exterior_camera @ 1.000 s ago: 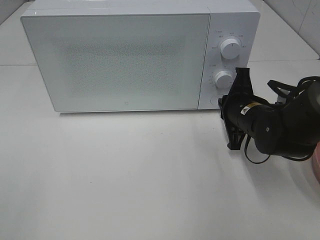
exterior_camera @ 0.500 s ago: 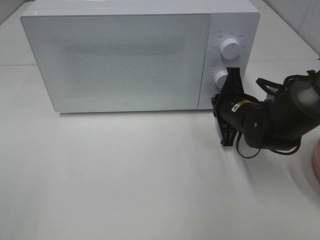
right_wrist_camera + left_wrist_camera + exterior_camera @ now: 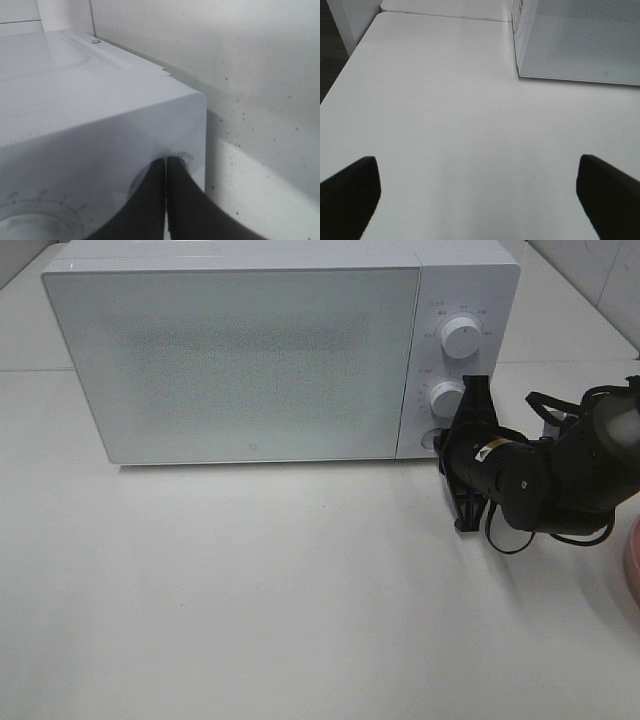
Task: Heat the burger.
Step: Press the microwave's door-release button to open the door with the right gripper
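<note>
The burger is out of view. The white microwave [image 3: 250,360] stands at the back of the table with its door closed. My right gripper [image 3: 446,443] is at the microwave's lower right corner, at the bottom of the control panel just below the lower knob [image 3: 447,398]. In the right wrist view the right gripper [image 3: 166,161] has its fingers pressed together with nothing between them, tips against the panel. My left gripper [image 3: 476,160] is open and empty over bare table, out of the exterior view; the microwave's left front corner [image 3: 520,70] lies ahead of it.
The upper knob [image 3: 460,337] sits above the lower one. The edge of a pink plate [image 3: 633,560] shows at the far right. The white table [image 3: 250,590] stretches in front of the microwave. Tiled wall at the back right.
My right gripper moved left in against the control panel, then drew back slightly to the right. The microwave door stays closed.
</note>
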